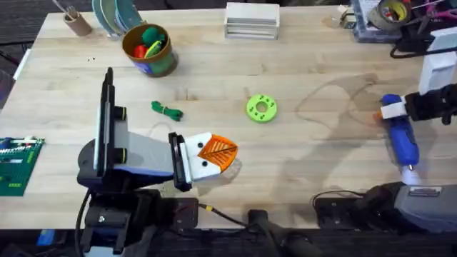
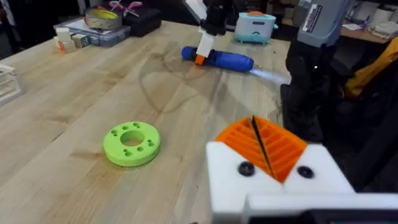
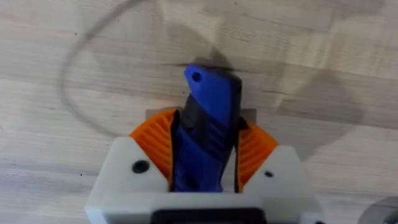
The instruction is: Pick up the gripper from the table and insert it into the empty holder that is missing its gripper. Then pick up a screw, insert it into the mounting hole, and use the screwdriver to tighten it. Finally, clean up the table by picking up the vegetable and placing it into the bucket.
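the right gripper [image 3: 205,155] is open around the blue screwdriver [image 1: 400,135], its orange ribbed pads [image 3: 256,146] on either side of the blue body, and the tool lies low over the table [image 1: 314,78] at the right side, its pale bit end pointing toward the arm bases. from the left wrist camera the same screwdriver [image 2: 219,59] shows lying across the far part of the tabletop with the white and orange fingers of the other arm around it. the left gripper [image 1: 214,153] sits near the front middle of the table, its two orange pads [image 2: 261,144] brought together with just a thin dark seam between them, holding nothing. both white mounts on it carry orange tips. just beyond it a bright green disc [image 1: 261,108] with holes lies flat on the wood, apart from the fingers. the dark-green vegetable [image 1: 167,109] lies on the table to the left of the disc, well apart from it and from both grippers. the bucket [image 1: 148,49] stands further back on the left, holding colourful toy pieces. a green board [image 1: 16,164] rests at the table's left edge.
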Robot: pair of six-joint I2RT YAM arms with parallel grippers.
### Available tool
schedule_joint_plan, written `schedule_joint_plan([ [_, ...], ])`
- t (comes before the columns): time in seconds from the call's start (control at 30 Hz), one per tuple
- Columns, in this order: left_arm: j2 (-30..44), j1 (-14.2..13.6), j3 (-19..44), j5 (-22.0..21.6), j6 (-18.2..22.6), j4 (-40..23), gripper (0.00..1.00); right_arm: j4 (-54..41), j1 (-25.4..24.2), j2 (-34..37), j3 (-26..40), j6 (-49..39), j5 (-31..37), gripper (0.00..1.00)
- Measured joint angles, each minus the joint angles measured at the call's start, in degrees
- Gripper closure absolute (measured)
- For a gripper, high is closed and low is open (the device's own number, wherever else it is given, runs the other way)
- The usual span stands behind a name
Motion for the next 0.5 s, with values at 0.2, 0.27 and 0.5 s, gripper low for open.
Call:
schedule_joint_plan([
  [0.2, 0.0, 0.0, 0.0, 0.0, 0.0, 0.0, 0.997, 0.2, -0.1, 0.1, 0.0, -0.2, 0.2, 0.663],
  [0.27, 0.0, 0.0, 0.0, 0.0, 0.0, 0.0, 0.997, 0.3, -0.1, 0.2, 0.0, -0.2, 0.2, 0.698],
  [0.5, 0.0, 0.0, 0.0, 0.0, 0.0, 0.0, 0.997, 0.6, -0.1, 0.3, 0.1, -0.4, 0.2, 0.972],
])
